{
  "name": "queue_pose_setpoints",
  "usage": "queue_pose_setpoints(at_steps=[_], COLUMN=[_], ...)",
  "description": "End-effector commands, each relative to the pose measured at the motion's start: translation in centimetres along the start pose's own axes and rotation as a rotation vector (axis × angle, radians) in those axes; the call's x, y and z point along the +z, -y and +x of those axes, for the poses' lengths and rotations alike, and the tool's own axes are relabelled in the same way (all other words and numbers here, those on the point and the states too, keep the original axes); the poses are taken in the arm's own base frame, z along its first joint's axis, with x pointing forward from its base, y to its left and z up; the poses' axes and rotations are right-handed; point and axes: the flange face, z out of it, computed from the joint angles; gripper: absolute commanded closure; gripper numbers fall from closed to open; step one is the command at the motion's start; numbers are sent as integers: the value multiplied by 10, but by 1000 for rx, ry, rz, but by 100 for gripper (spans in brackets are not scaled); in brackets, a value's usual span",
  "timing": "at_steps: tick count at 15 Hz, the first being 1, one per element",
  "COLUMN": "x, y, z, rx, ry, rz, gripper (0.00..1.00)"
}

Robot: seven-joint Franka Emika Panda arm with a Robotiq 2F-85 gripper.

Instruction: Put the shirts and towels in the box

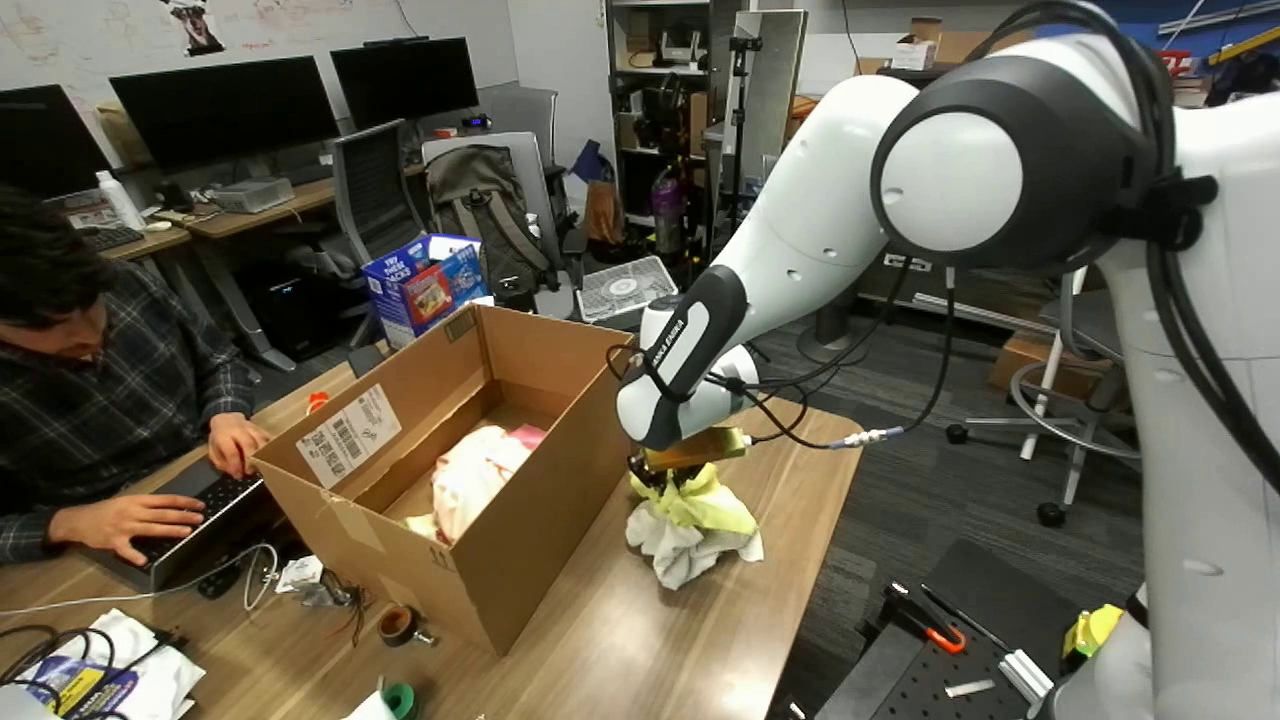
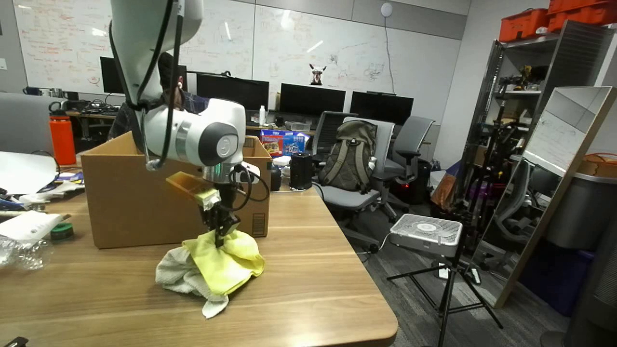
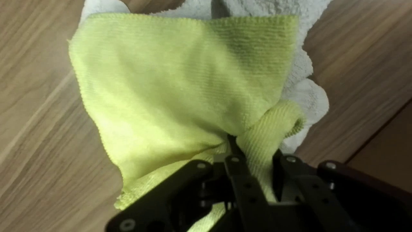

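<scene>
My gripper (image 3: pixel 256 154) is pointing down into the yellow cloth (image 3: pixel 180 80), its jaws gripping a raised fold of it. Beneath, a white cloth (image 2: pixel 181 272) is resting on the tabletop (image 2: pixel 313 284); both are lying just outside the box (image 1: pixel 545 510), between its long wall and the tabletop edge facing my base, short of the rounded corner. Inside the box a cream cloth (image 1: pixel 475 480) and a pink cloth (image 1: pixel 527 436) are lying together. Across the box, a person (image 1: pixel 110 410) is leaning over a keyboard (image 1: pixel 225 495).
</scene>
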Motion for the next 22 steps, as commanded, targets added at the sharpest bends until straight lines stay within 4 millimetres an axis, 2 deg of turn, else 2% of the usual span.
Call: queue_pose_setpoints(at_steps=[1, 10, 19, 22], x=[-51, -164, -282, -313], y=[8, 30, 80, 91], z=[-3, -25, -63, -73], rx=[49, 119, 93, 72], ry=[-84, -260, -417, -436], rz=[69, 267, 472, 503], gripper=[90, 90, 90, 90])
